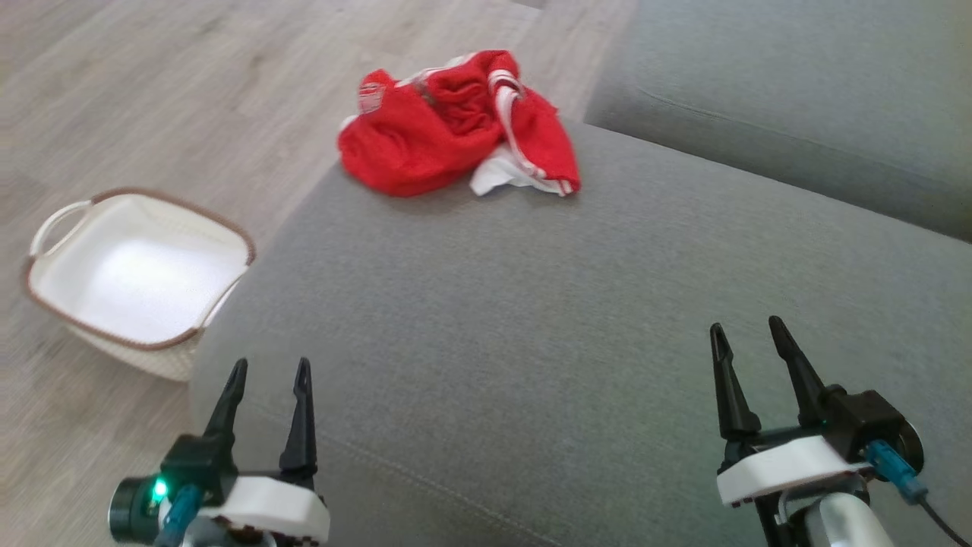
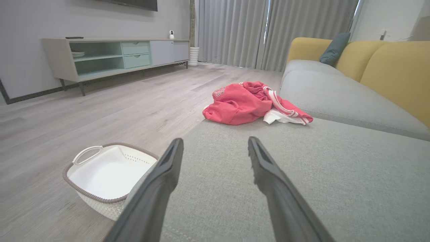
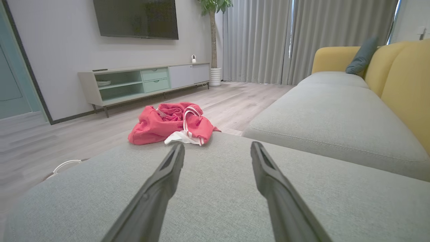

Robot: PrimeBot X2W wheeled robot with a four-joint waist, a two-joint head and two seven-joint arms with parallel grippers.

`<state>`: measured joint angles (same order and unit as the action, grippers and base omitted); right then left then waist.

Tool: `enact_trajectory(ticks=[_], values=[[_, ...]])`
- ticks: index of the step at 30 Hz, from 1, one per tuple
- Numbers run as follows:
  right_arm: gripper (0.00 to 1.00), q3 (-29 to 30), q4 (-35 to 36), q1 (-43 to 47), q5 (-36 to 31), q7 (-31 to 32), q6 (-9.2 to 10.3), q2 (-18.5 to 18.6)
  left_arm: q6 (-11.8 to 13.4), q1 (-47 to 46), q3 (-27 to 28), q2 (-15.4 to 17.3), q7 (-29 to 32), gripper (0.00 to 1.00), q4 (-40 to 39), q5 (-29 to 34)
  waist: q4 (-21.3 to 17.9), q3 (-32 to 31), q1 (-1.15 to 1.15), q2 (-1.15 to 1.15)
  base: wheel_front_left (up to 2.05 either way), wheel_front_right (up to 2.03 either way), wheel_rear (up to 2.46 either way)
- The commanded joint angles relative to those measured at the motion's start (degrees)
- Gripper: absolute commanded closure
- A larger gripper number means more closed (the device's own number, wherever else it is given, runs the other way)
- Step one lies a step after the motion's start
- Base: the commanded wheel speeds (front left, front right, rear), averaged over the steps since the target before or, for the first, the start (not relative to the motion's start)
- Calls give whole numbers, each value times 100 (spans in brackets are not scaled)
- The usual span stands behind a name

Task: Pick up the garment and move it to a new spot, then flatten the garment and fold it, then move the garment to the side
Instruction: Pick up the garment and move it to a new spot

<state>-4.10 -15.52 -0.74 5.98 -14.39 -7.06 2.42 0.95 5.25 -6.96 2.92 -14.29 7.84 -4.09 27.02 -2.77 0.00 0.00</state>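
crumpled garment [image 1: 456, 125] on sofa [image 1: 531, 342], perhaps overhanging

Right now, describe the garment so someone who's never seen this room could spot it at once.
Find the big grey sofa cushion in the foreground. At its far edge, by the wood floor, lies the crumpled garment. It is bright red with white stripes, unlike the white basket on the floor.
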Motion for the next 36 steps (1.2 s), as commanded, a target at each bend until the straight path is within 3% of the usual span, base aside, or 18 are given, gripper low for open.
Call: enact_trajectory(ticks=[1,12,20,26,31,36], values=[[0,-141,162,-239,-14,-61,-43,45,-6,-138,175,0,-71,0,-203,51,78,-11,0,0,0,0,0],[0,-182,195,-223,-83,-61,-43,45,-13,-27,317,-2,-71,0,-418,-13,34,81,0,0,0,0,0],[0,-153,396,-382,-305,-61,-43,45,-213,-576,604,188,-71,0,-1009,-6,-258,556,0,0,0,0,0],[0,-139,579,-719,-643,-61,-43,45,-360,-1768,886,758,-71,0,-908,150,-613,1239,0,0,0,0,0],[0,-215,737,-1091,-984,-61,-43,45,-575,-3252,1020,1330,95,0,21,61,-972,1980,0,0,0,0,0],[0,-304,869,-1371,-1230,-61,-43,45,-728,-4391,889,1679,488,0,995,-71,-1229,2522,0,0,0,0,0]])
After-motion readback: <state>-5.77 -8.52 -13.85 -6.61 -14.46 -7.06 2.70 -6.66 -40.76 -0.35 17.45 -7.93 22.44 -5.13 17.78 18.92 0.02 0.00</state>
